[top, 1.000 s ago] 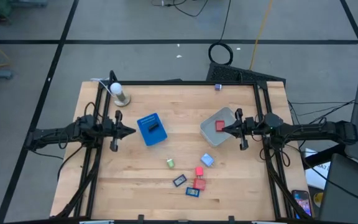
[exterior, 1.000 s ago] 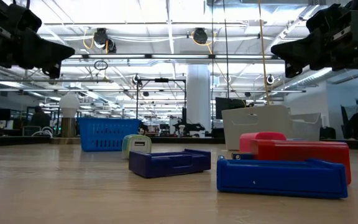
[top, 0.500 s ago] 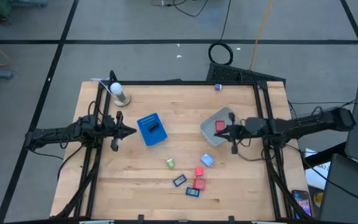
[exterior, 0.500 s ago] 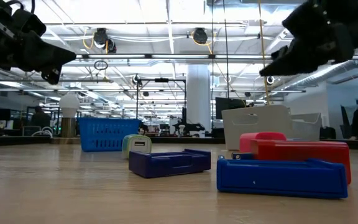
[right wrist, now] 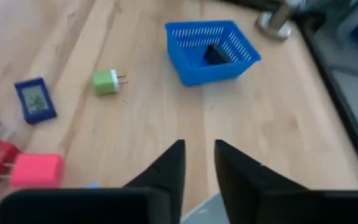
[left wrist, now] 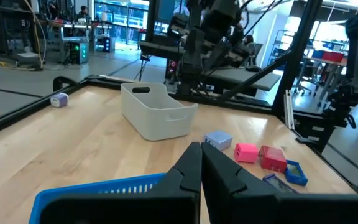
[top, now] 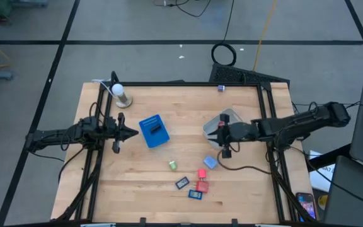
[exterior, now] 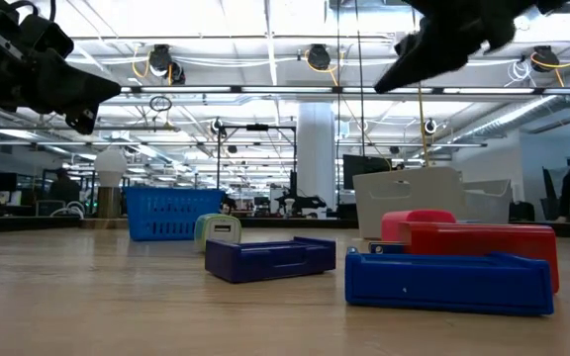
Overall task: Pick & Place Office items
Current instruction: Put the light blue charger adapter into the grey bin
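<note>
2 black jointed arms with black cables, each ending in tapered black jaws.

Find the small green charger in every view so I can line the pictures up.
High view: green charger lies on bare wood below the blue basket.
Low view: pale green piece stands just right of the basket.
Left wrist view: not in it.
Right wrist view: charger lies beside the basket, prongs toward it.
Shared landmark: the blue basket.

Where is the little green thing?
In the high view the green plug lies alone on the wooden table, toward the near middle. The blue basket sits beyond it, and the red and blue pieces lie to its right.
</note>
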You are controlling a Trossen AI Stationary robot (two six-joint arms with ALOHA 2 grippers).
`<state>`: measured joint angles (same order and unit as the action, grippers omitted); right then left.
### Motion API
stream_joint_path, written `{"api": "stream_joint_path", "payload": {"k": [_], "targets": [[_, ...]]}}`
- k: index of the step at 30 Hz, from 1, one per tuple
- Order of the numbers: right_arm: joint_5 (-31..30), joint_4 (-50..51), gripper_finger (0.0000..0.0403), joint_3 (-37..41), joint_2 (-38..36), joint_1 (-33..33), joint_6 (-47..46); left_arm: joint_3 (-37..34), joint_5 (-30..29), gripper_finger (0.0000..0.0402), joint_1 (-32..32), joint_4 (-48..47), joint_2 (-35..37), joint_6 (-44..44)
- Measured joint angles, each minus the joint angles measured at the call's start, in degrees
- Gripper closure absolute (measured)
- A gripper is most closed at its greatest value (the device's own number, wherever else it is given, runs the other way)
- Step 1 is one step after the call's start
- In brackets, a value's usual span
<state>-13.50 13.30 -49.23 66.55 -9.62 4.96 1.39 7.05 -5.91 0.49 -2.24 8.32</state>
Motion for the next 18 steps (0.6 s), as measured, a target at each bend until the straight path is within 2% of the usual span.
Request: {"api": "stream_joint_path", "payload": {"k": [4, 6, 9, 15, 18], "targets": [[1.7, 13.6, 0.0270, -7.4, 6.7, -1.3, -3.9, 0.0, 0.0, 0.0393, 0.0, 0.0, 0.0, 0.0], [3.5, 16.0, 0.0250, -9.1, 9.9, -2.1, -2.2, 0.0, 0.0, 0.0386, 0.0, 0.0, 0.0, 0.0], [5.9, 15.5, 0.0221, -10.5, 13.3, -3.7, 0.9, 0.0, 0.0, 0.0382, 0.0, 0.0, 0.0, 0.0], [7.8, 14.9, 0.0171, -12.4, 18.1, -5.6, 0.5, 0.0, -0.1, 0.0396, 0.0, 0.0, 0.0, -0.1], [12.0, 13.0, 0.0149, -12.5, 20.2, -6.5, 2.0, 0.0, -0.1, 0.0399, 0.0, 0.0, 0.0, -0.1]]}}
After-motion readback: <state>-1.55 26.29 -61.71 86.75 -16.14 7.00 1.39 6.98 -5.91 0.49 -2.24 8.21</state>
